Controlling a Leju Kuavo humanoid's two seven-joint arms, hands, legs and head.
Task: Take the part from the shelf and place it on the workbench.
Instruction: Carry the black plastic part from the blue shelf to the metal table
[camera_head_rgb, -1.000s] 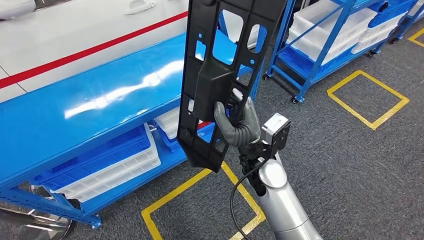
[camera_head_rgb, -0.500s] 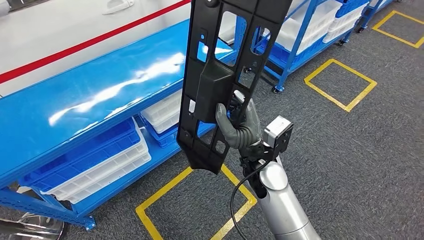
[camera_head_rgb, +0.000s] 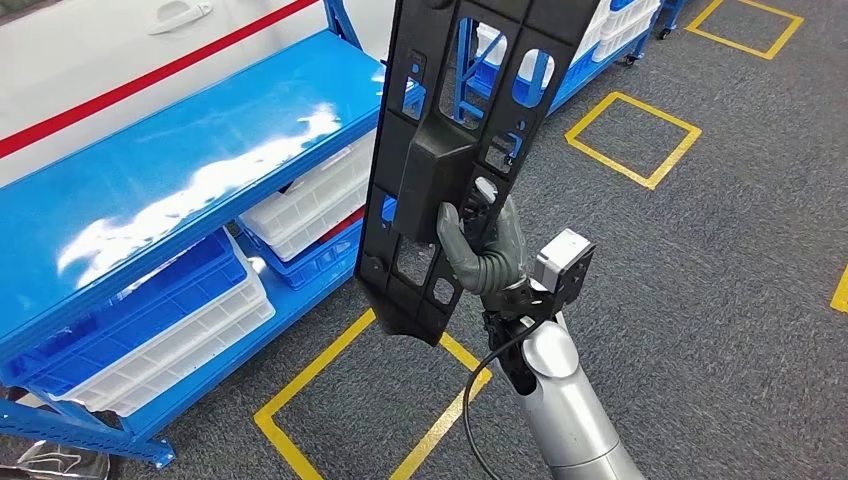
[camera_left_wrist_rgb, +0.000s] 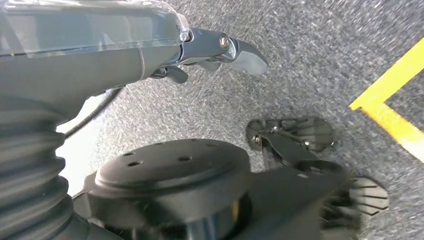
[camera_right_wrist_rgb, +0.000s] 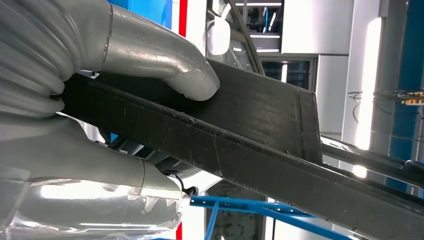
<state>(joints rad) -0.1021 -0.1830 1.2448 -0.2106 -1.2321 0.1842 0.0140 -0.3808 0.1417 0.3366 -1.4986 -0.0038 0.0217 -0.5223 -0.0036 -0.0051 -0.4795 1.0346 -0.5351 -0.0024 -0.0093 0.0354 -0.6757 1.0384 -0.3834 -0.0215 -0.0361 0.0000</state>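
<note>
The blue surface (camera_head_rgb: 180, 170) runs along the robot's left, glossy and glaring under the lights, with white crates (camera_head_rgb: 190, 335) stacked in blue trays on the shelf beneath it. Behind it, a white car body (camera_head_rgb: 90, 50) with a red stripe. Further off, a blue rack (camera_head_rgb: 600, 40) on wheels, loaded with more white crates. Grey carpet (camera_head_rgb: 720, 270) all round, marked with yellow tape squares (camera_head_rgb: 630, 140).

Front and centre, the part (camera_head_rgb: 450, 150): a long black plastic panel, matte, riddled with rectangular cut-outs, a solid raised block at its middle. It stands nearly upright in the air, long axis running up and down, top leaning slightly to the robot's right, lower end hanging above the carpet just off the surface's edge. Nothing sits between it and the surface.

The right robot hand (camera_head_rgb: 485, 250) is clamped on the part at the lower middle, thumb pressed on one face, fingers (camera_right_wrist_rgb: 192, 82) wrapped over the ribbed edge. The left robot hand (camera_left_wrist_rgb: 220, 50) hangs over the carpet, fingers open and nearly straight, holding nothing I can see.
</note>
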